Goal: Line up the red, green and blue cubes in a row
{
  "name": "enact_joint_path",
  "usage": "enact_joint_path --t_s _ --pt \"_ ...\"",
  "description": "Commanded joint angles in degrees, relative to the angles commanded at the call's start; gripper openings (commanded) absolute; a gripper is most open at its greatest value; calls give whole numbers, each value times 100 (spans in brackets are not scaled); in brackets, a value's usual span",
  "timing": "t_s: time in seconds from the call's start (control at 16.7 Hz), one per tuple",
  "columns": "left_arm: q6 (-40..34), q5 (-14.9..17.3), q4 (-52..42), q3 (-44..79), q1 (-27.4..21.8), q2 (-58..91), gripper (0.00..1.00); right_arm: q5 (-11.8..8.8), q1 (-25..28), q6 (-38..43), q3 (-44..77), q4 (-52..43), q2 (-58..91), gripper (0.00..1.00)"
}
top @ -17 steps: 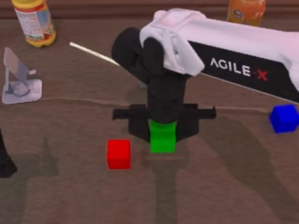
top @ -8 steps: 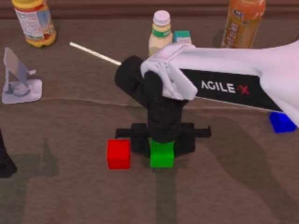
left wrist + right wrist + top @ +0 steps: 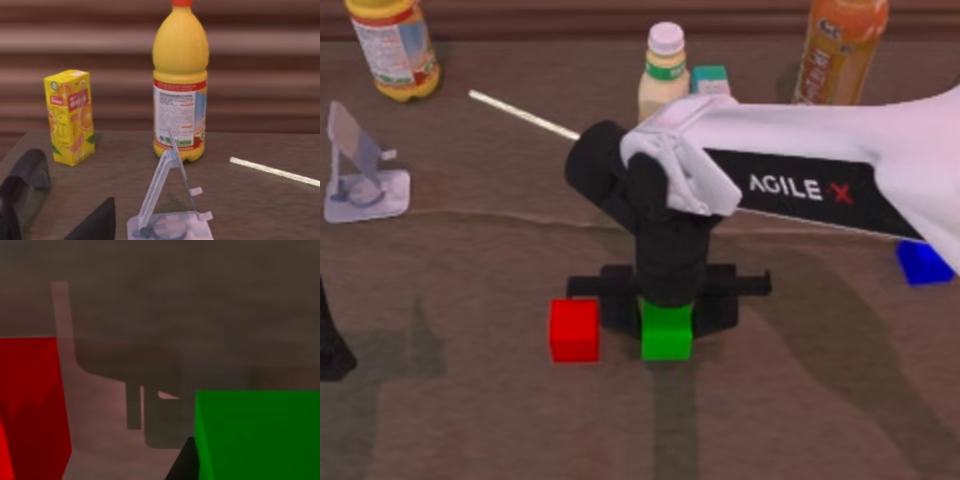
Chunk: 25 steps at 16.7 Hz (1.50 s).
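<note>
Green cube (image 3: pixel 666 333) sits on the brown bench (image 3: pixel 470 400) just right of the red cube (image 3: pixel 574 329), small gap between them, front faces roughly level. Right claw (image 3: pixel 666 318) is straight over the green cube, arm reaching in from the top view's right. Its fingers are clamped on the cube. Right wrist view shows both cubes close up, side by side, with one dark finger (image 3: pixel 181 462) against the green cube's edge.

Blue cube (image 3: pixel 918 264) is well apart at the right side, partly hidden under the arm.

Left claw (image 3: pixel 332 350) is parked at the left edge, fingers spread apart.

Back of the bench: yellow bottle (image 3: pixel 393 45), small white-capped bottle (image 3: pixel 663 78), orange bottle (image 3: pixel 842 48). Phone stand (image 3: pixel 360 170) at left, thin white stick (image 3: pixel 523 115) nearby. Left wrist view also shows a juice carton (image 3: pixel 70 116).
</note>
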Motion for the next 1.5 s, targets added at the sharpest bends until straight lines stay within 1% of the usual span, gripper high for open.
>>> enact_joint_path --t_s 0.36,0.42,0.96,1.08,1.32,1.5 --pt "0 0 0 0 0 0 100 0 0 0 0 0 0 98" --pt "0 0 0 0 0 0 100 0 0 0 0 0 0 100" --pt "0 0 0 0 0 0 100 0 -9 -2 21 -21 -6 100" --pt "0 0 0 0 0 0 100 1 8 1 217 -237 -52 100" --pt "0 0 0 0 0 0 100 -5 30 5 830 -1125 -239 100" --pt "0 0 0 0 0 0 100 -3 39 -8 1064 -1400 -339 100"
